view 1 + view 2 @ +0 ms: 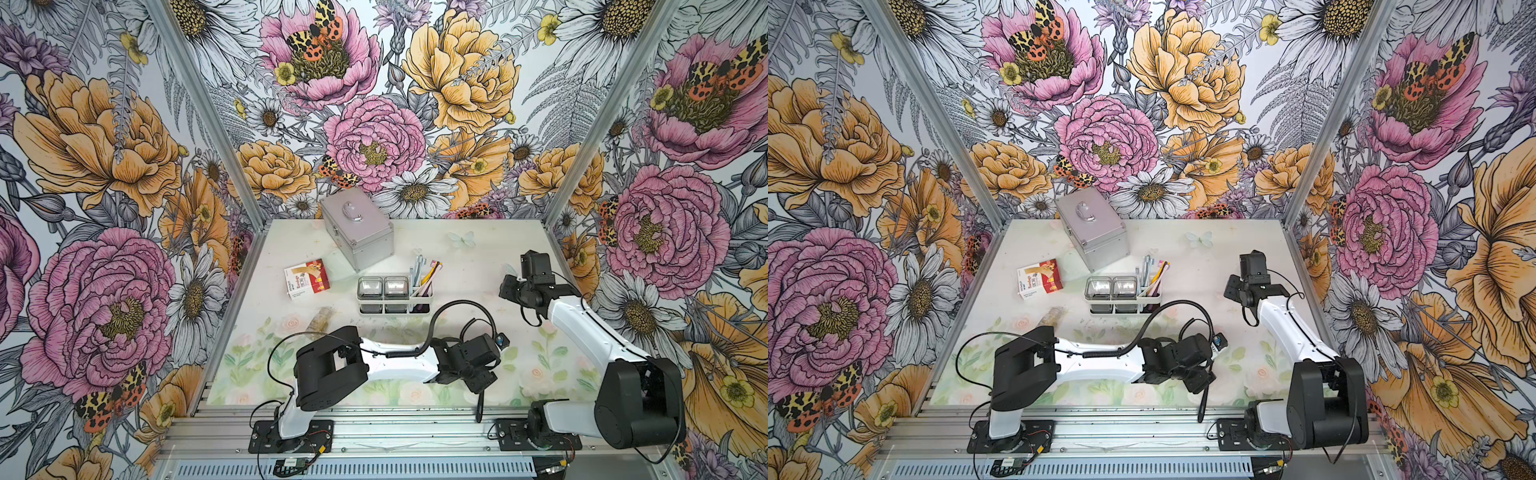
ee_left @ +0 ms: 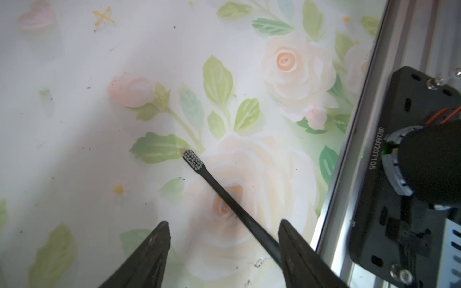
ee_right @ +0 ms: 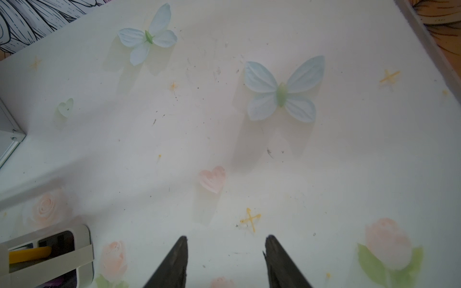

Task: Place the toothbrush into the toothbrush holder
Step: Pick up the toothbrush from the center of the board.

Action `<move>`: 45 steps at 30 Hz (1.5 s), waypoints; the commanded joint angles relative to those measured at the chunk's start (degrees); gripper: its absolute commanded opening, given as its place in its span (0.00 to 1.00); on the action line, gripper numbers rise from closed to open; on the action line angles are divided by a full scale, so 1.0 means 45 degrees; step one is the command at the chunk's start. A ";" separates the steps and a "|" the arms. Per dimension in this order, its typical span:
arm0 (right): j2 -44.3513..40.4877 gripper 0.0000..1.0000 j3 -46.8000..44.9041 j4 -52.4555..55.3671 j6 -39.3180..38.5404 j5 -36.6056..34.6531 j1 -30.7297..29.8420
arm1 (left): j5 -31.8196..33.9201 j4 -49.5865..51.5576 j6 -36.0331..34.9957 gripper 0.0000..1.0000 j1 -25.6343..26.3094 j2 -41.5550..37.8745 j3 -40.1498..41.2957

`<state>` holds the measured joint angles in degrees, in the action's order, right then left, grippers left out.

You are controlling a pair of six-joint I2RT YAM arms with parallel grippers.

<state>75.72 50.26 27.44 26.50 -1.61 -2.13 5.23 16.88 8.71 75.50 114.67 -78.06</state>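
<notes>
A black toothbrush [image 2: 224,194] lies flat on the table by the front edge, also visible in both top views [image 1: 480,409] [image 1: 1202,405]. My left gripper [image 2: 223,223] hovers over it, open; the handle runs under one finger [image 2: 294,246] and nothing is gripped. The toothbrush holder [image 1: 395,298] [image 1: 1121,298], a white rack with two clear cups, stands mid-table. Its slotted end holds several brushes [image 1: 426,274], pink and yellow among them. My right gripper [image 3: 227,237] [image 1: 510,289] is open and empty, to the right of the holder [image 3: 82,249].
A silver metal case [image 1: 357,232] stands behind the holder. A red and white box [image 1: 306,279] lies to its left, and a clear tube [image 1: 322,318] lies in front of that. The right arm's base [image 2: 411,174] and the aluminium rail are close to the black toothbrush.
</notes>
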 commanded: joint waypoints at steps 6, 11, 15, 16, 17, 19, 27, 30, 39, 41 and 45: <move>-0.0452 0.52 -0.0232 -0.0170 -0.0364 0.0522 0.0398 | -0.0434 0.1090 0.0808 0.70 -0.0292 0.0826 -0.1232; -0.0683 0.52 -0.0344 -0.0189 -0.0348 0.0747 0.0597 | -0.1020 0.1799 0.1059 0.68 -0.0595 0.1636 -0.1944; -0.0850 0.52 -0.0446 -0.0200 -0.0362 0.0811 0.0825 | -0.1438 0.2167 0.1318 0.66 -0.0897 0.2052 -0.2333; -0.0877 0.52 -0.0446 -0.0198 -0.0362 0.0892 0.0908 | -0.1493 0.2330 0.1371 0.64 -0.0922 0.2160 -0.2440; -0.0906 0.51 -0.0463 -0.0199 -0.0352 0.0921 0.0938 | -0.1529 0.2473 0.1399 0.61 -0.0958 0.2257 -0.2560; -0.0919 0.51 -0.0485 -0.0219 -0.0352 0.0952 0.1018 | -0.1588 0.2818 0.1420 0.57 -0.0993 0.2530 -0.2805; -0.0832 0.51 -0.0520 -0.0248 -0.0384 0.1119 0.1148 | -0.0689 0.4561 0.1482 0.51 -0.1160 0.3422 -0.3587; -0.0823 0.50 -0.0524 -0.0267 -0.0420 0.1188 0.1177 | -0.0460 0.5126 0.1479 0.48 -0.1197 0.3659 -0.3811; -0.0963 0.48 -0.0562 -0.0277 -0.0440 0.1260 0.1238 | 0.1024 0.6544 0.1454 0.39 -0.0901 0.4084 -0.4518; -0.0978 0.47 -0.0574 -0.0296 -0.0440 0.1335 0.1255 | 0.0993 0.6570 0.1511 0.38 -0.0893 0.4116 -0.4442; -0.0970 0.46 -0.0579 -0.0292 -0.0440 0.1403 0.1255 | 0.0937 0.6579 0.1658 0.29 -0.0978 0.4236 -0.4338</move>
<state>72.66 48.10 27.38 25.39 3.97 3.09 8.64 39.31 15.07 71.48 129.36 -99.39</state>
